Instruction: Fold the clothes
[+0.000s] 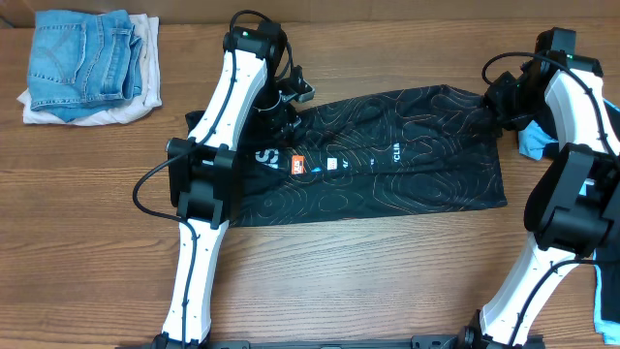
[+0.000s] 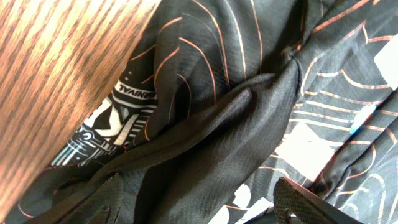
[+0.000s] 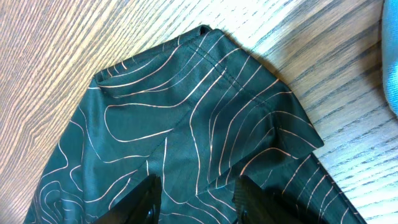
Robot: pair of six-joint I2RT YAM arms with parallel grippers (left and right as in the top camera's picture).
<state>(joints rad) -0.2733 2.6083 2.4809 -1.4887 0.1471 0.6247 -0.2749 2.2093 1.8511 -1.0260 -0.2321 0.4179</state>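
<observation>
The black jersey [image 1: 387,165] lies spread across the middle of the counter [image 1: 387,291] as a long band. The left tool [image 2: 202,202] hangs over its left end with fingers apart and a ridge of cloth loose between them. The right tool [image 3: 202,196] straddles the upper right corner, fingers partly apart; whether they pinch it I cannot tell. To fold well, I judge each tool should pinch 1 corner through every layer, then carry it across flat, without dragging.

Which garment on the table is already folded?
The jeans at the far left corner, stacked neatly on a white garment. The black jersey lies spread out, and the light-blue one is bunched at the right edge.
</observation>
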